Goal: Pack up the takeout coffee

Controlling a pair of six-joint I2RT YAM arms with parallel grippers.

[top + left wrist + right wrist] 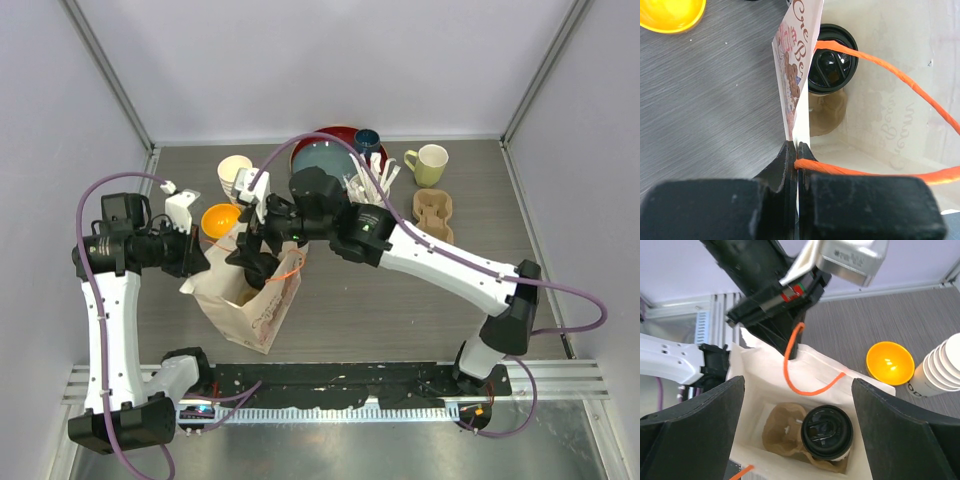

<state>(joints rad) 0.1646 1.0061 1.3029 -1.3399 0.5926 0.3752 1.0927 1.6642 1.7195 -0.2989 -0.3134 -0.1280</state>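
The left tool [796,150] is pinching the rim of the thin paper bag [799,65] toward the desk [705,100] left edge. The right tool [797,382] is gaping wide, empty, over the round black-lidded cup [827,432] sitting inside.

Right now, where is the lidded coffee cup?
Right wrist view: the coffee cup stands inside the paper bag, in the brown carrier, under the open right claw.

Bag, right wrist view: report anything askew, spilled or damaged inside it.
No spill or damage. The cup sits upright, lidded, in the carrier. One oddity: the orange handle droops across the bag mouth, while the left gripper pinches the wall.
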